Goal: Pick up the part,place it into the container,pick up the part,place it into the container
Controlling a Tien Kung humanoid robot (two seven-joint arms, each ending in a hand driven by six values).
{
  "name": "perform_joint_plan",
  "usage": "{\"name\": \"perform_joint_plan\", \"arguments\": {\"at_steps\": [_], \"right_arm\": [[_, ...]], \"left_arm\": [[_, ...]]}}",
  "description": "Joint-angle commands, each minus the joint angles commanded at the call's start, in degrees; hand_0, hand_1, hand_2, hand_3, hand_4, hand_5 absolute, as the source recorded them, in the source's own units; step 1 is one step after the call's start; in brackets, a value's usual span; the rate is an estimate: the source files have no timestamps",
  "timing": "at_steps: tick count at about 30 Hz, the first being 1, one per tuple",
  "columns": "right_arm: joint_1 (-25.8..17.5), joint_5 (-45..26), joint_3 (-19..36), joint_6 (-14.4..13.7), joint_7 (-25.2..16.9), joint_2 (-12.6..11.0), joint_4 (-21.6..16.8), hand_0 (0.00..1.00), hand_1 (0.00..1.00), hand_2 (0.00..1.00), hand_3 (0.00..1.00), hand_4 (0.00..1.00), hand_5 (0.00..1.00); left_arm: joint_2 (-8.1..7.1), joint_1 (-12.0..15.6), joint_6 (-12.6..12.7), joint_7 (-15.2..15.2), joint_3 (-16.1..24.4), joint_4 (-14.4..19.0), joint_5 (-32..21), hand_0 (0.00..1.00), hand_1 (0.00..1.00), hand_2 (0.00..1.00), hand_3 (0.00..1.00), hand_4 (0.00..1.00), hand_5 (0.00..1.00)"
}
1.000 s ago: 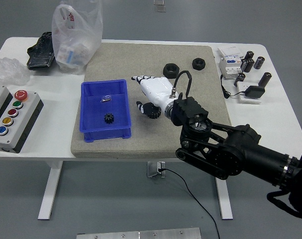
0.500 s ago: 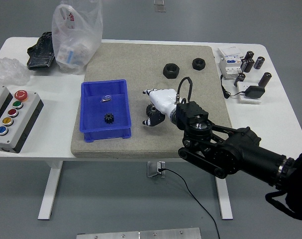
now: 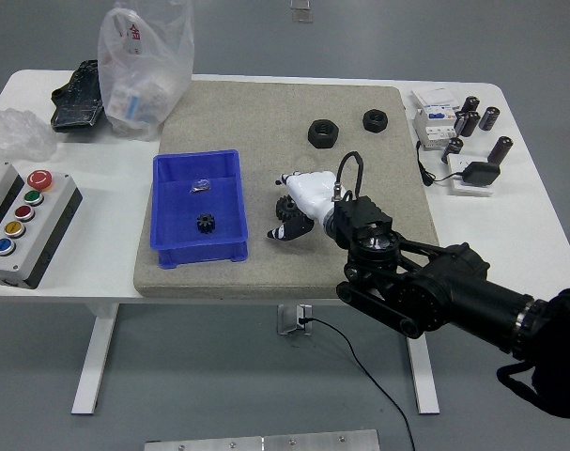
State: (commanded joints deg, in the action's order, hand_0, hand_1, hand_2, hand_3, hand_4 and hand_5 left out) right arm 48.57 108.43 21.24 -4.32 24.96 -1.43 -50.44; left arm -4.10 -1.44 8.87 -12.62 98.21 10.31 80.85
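Observation:
A blue container (image 3: pixel 230 202) stands on the grey mat (image 3: pixel 266 103), left of centre. It holds a black gear (image 3: pixel 206 224) and a small metal piece (image 3: pixel 201 185). My right arm reaches in from the lower right. Its white hand (image 3: pixel 286 216) is lowered onto the mat just right of the container, with fingers (image 3: pixel 286 178) curled around a second black gear (image 3: pixel 285 207), thumb below it. The gear is partly hidden and looks to be resting on the mat. Two black nuts (image 3: pixel 322 132) (image 3: pixel 375 119) lie at the mat's far right. My left hand is out of view.
A plastic bag (image 3: pixel 142 61) and a black object (image 3: pixel 78 94) sit at the far left. A button box (image 3: pixel 22 221) is at the left edge. Electrical parts and cylinders (image 3: pixel 468 127) lie at the far right. A cable (image 3: pixel 425 169) runs by the mat's right edge.
My right hand has pulled back towards me and dropped. Its fingers went from spread out to curled around the black gear beside the container.

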Motion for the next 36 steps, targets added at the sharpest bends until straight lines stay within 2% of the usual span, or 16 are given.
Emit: {"name": "perform_joint_plan", "arguments": {"at_steps": [3,4,9,10,15,16,21,22,25,33,34,36], "right_arm": [[-0.1,-0.2,0.1,1.1,0.6,-0.2,0.5,0.402,0.612,0.554,0.626,0.261,0.203],[-0.2,-0.4,0.1,1.2,0.7,-0.3,0.7,0.404,0.585,0.513,0.589,0.082,0.173],[-0.4,-0.9,0.3,0.8,0.8,-0.5,0.7,0.404,0.585,0.513,0.589,0.082,0.173],[-0.4,-1.0,0.2,0.5,0.7,-0.6,0.7,0.350,0.488,0.357,0.488,0.025,0.002],[-0.6,-1.2,0.9,-1.1,0.2,-1.3,-0.4,0.350,0.488,0.357,0.488,0.025,0.002],[-0.6,-1.3,1.4,-1.5,0.1,-1.5,-0.9,0.343,0.467,0.311,0.447,0.075,0.033],[-0.6,-0.8,3.9,-3.5,-0.3,-3.1,-4.4,0.343,0.467,0.311,0.447,0.075,0.033],[-0.6,-0.7,4.1,-3.7,-0.3,-3.3,-4.8,0.345,0.462,0.295,0.430,0.029,0.002],[-0.5,-0.7,4.8,-4.9,-0.7,-3.7,-6.6,0.345,0.462,0.295,0.430,0.029,0.002],[0.4,-0.1,4.3,-7.3,-1.1,-3.3,-9.7,0.345,0.461,0.288,0.415,0.013,0.002],[0.4,0.0,4.2,-7.5,-1.2,-3.2,-9.6,0.362,0.491,0.339,0.455,0.074,0.002],[0.5,0.1,4.4,-7.5,-1.2,-3.1,-8.5,0.362,0.491,0.339,0.455,0.074,0.002]], "left_arm": [[0.02,0.1,-0.1,0.1,-0.2,0.0,-0.2,0.715,0.564,0.563,0.622,0.662,0.467],[0.03,0.1,-0.1,0.2,-0.2,0.0,-0.2,0.715,0.564,0.563,0.623,0.663,0.470],[0.05,0.0,-0.2,0.4,-0.3,0.0,-0.3,0.715,0.564,0.563,0.623,0.663,0.470],[0.04,0.0,-0.2,0.4,-0.3,0.0,-0.3,0.715,0.564,0.564,0.624,0.661,0.471],[0.09,-0.1,-0.2,0.6,-0.3,0.0,-0.3,0.715,0.564,0.564,0.624,0.661,0.471],[0.11,0.0,-0.2,0.7,-0.3,0.0,-0.3,0.715,0.563,0.564,0.623,0.658,0.474],[0.19,0.1,-0.2,0.7,-0.2,0.0,-0.3,0.715,0.563,0.564,0.623,0.658,0.474],[0.19,0.1,-0.2,0.7,-0.2,0.0,-0.3,0.715,0.563,0.564,0.623,0.657,0.482],[0.18,0.1,-0.1,0.7,-0.2,0.0,-0.3,0.715,0.563,0.564,0.623,0.657,0.482],[0.20,0.1,-0.2,0.7,-0.2,0.0,-0.3,0.715,0.561,0.565,0.624,0.662,0.490],[0.20,0.1,-0.2,0.7,-0.2,0.0,-0.3,0.715,0.563,0.566,0.625,0.665,0.496],[0.19,0.1,-0.1,0.7,-0.2,0.0,-0.4,0.715,0.563,0.566,0.625,0.665,0.496]]}}
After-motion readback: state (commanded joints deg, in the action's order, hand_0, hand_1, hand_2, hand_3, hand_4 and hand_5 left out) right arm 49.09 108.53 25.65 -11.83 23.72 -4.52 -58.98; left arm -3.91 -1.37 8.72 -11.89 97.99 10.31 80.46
